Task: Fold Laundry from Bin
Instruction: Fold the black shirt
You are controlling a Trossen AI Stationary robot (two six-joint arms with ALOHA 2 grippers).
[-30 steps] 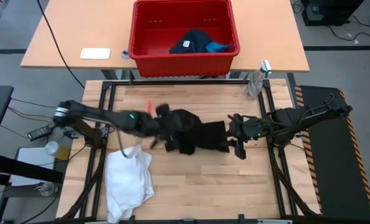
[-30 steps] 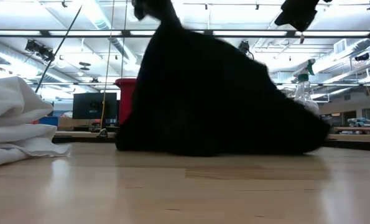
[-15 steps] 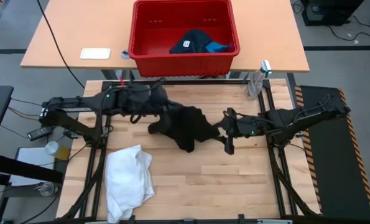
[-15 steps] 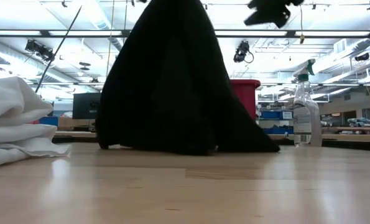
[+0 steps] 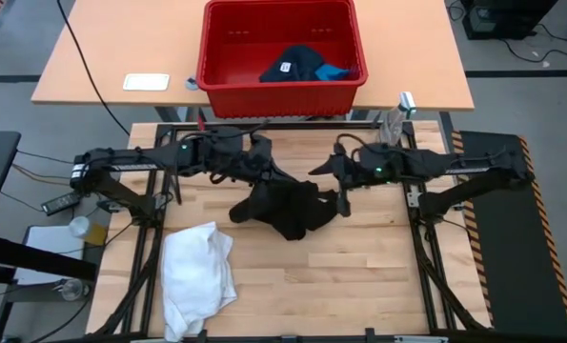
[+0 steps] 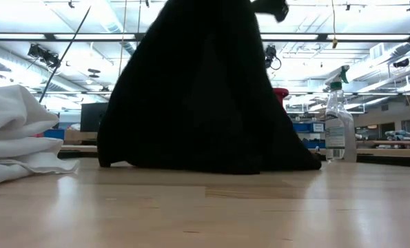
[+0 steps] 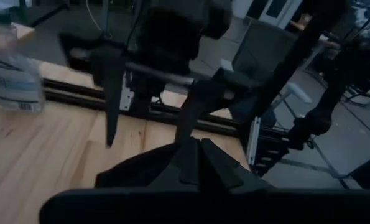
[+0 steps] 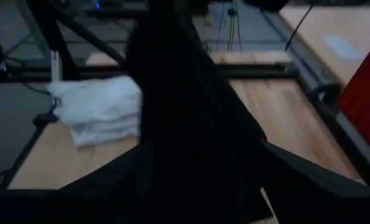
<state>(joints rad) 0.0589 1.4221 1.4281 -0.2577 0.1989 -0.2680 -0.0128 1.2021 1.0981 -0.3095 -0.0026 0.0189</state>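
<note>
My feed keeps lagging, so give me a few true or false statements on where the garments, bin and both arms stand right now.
1. The black garment hangs between the left gripper and the right gripper, its lower part on the table. True.
2. The red bin is empty. False: a dark navy garment and a small blue one lie in it.
3. The white garment lies on the table, nearer the left arm. True.
4. A spray bottle stands inside the bin. False: it stands outside, at the table's far right corner.
</note>
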